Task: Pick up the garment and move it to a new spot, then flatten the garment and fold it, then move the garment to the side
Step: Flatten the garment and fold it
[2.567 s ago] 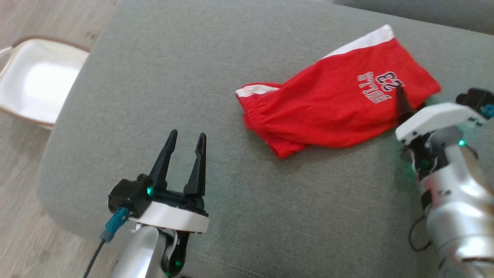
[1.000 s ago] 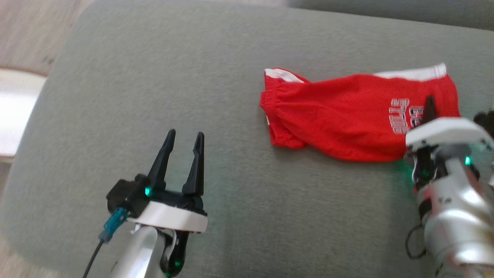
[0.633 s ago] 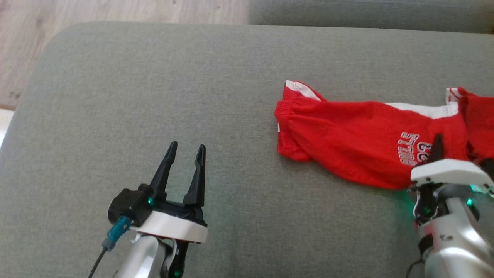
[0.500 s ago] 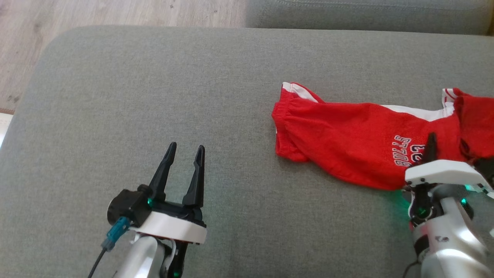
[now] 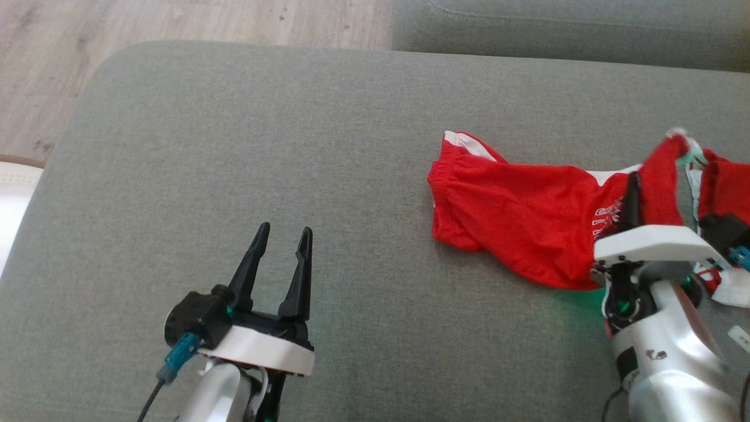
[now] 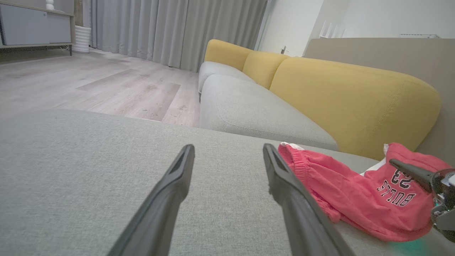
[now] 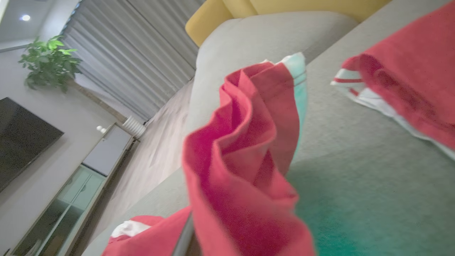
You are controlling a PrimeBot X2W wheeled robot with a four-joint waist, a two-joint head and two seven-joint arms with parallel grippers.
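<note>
Right jaws pinch the garment [image 5: 515,217], stretched crosswise, waistband [image 5: 439,179] leftward.

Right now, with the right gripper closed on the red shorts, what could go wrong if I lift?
The right gripper pinches only a bunched fold of the red shorts; the rest lies on the cushion, so it may slip out. A second red garment lies right beside it and could get dragged along.

You see the garment [image 5: 515,217] as soft, matt red knit cloth with white trim. The cushion [image 5: 293,146] under it is grey woven fabric, slightly rough. The left pincer [image 5: 285,230] looks like matt black plastic, and the floor [image 5: 176,23] like pale wood.
</note>
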